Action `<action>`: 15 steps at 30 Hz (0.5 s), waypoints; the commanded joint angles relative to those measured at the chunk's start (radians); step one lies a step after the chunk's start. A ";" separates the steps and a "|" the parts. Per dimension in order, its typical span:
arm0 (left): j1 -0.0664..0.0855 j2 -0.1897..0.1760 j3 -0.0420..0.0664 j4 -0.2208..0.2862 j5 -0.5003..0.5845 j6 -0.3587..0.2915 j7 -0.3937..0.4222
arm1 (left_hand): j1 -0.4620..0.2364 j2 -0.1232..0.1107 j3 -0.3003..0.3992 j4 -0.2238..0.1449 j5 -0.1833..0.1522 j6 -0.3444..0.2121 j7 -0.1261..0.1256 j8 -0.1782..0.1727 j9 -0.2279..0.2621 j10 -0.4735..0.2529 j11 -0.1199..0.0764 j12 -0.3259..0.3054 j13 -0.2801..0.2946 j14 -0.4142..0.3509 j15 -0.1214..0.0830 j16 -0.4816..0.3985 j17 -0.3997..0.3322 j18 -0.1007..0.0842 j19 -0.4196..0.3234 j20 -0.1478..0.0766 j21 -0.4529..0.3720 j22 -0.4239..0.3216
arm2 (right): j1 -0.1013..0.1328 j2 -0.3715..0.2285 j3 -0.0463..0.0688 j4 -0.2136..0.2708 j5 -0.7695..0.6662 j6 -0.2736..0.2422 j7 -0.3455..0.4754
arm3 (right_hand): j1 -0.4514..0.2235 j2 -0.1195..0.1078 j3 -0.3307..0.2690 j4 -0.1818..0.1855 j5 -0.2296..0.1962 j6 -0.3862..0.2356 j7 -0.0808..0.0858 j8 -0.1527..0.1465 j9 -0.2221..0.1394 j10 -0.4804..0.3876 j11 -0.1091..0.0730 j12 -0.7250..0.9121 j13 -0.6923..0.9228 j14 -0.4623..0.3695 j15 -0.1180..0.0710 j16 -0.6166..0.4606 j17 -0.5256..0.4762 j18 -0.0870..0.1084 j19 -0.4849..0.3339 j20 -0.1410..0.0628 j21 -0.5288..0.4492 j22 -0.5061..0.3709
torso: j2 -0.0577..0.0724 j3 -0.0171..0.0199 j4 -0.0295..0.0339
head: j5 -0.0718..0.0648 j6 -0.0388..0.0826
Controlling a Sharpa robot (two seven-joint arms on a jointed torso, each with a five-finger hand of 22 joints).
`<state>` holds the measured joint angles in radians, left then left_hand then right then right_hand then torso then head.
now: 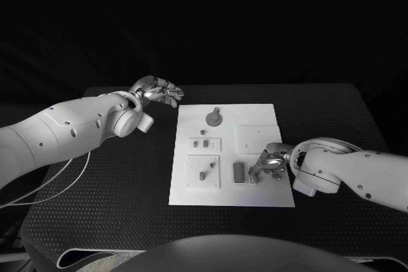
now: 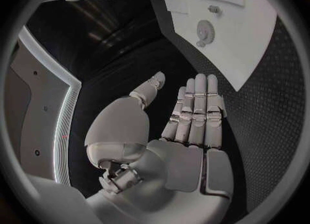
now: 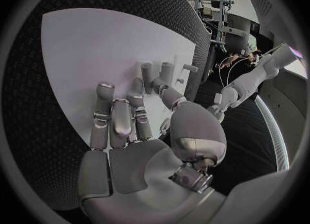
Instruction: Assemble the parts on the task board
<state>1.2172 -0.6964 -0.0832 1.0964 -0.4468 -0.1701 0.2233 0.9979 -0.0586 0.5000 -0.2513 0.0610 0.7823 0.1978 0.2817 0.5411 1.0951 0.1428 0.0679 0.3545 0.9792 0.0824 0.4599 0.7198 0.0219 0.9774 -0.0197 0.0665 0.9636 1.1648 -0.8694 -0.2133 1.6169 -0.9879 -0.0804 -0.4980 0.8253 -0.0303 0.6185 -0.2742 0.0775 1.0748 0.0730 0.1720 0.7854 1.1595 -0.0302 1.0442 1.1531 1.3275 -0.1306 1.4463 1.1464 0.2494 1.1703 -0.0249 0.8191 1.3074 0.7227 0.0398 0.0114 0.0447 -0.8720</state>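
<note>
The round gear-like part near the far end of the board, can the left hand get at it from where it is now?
Probably yes. The left hand hovers open beside the task board, and nothing lies between it and the round part.

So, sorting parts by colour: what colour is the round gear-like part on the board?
Grey, on the white board; the part shows best in the head view.

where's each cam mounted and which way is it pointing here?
Head view: on the head, looking down at the task board; both arms, left hand, right hand.
Left wrist view: behind the left hand, facing table and board.
Right wrist view: behind the right hand, over the board, by upright parts.
Shared: all show the board.
</note>
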 commanded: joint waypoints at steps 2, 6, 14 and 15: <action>0.001 0.001 0.001 0.003 0.006 0.011 0.006 | -0.007 -0.002 -0.001 0.006 0.005 -0.003 0.008 0.002 -0.001 0.002 -0.003 0.004 0.001 0.009 -0.001 -0.006 0.001 0.006 -0.004 0.002 0.004 -0.001 | -0.003 0.007 -0.001 0.007 -0.001 0.001 0.023 | -0.010 -0.001 -0.001 0.008 0.002 -0.001 0.009 -0.002 -0.003 0.002 0.001 0.002 -0.001 0.005 -0.002 -0.001 -0.001 0.012 0.006 0.000 -0.004 0.016 | 0.000 0.0004 -0.0002 | 0.000 -0.001; 0.001 0.001 0.001 0.003 0.006 0.011 0.007 | -0.007 -0.002 -0.001 0.006 0.005 -0.004 0.008 0.002 -0.001 0.002 -0.003 0.004 0.001 0.009 -0.001 -0.007 0.002 0.005 -0.004 0.002 0.004 -0.001 | -0.003 0.008 -0.001 0.007 -0.001 0.001 0.025 | -0.024 -0.012 -0.002 0.018 0.002 -0.001 0.009 -0.002 -0.005 0.002 0.001 0.003 -0.001 0.005 -0.002 -0.001 -0.001 0.012 0.008 0.000 -0.005 0.016 | 0.000 0.0004 -0.0002 | 0.000 -0.001; 0.001 0.001 0.001 0.003 0.006 0.011 0.006 | -0.008 -0.002 0.000 0.007 0.005 -0.004 0.008 0.003 -0.001 0.001 -0.003 0.004 0.001 0.009 -0.001 -0.007 0.002 0.005 -0.004 0.002 0.004 -0.001 | -0.003 0.010 -0.001 0.003 0.001 0.002 0.024 | -0.056 -0.041 0.001 0.050 0.002 0.000 0.009 -0.002 -0.009 0.001 0.001 0.003 -0.002 0.005 -0.003 -0.002 0.000 0.012 0.010 -0.001 -0.010 0.017 | 0.000 0.0004 0.0001 | -0.002 -0.001; 0.001 0.001 0.001 0.003 0.006 0.011 0.006 | -0.008 -0.002 0.000 0.007 0.005 -0.004 0.008 0.003 -0.001 0.001 -0.003 0.004 0.001 0.009 -0.001 -0.007 0.002 0.005 -0.004 0.002 0.004 -0.001 | -0.003 0.011 -0.001 0.003 0.001 0.002 0.024 | -0.059 -0.044 0.001 0.053 0.002 -0.001 0.009 -0.002 -0.009 0.001 0.001 0.003 -0.002 0.005 -0.003 -0.002 0.000 0.012 0.010 -0.002 -0.010 0.017 | 0.000 0.0005 0.0000 | -0.002 -0.001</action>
<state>1.2172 -0.6965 -0.0832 1.0966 -0.4468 -0.1697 0.2229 0.9980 -0.0586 0.5000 -0.2514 0.0610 0.7823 0.1978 0.2817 0.5412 1.0951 0.1428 0.0679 0.3544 0.9792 0.0824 0.4560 0.7208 0.0219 0.9773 -0.0197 0.0665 0.9636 1.1635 -0.8661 -0.2141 1.6136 -0.9891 -0.0830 -0.4989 0.7734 -0.0741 0.6188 -0.2242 0.0776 1.0721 0.0756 0.1722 0.7720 1.1594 -0.0302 1.0442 1.1522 1.3278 -0.1283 1.4463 1.1455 0.2504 1.1740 -0.0283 0.8150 1.3074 0.7224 0.0402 0.0113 0.0435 -0.8726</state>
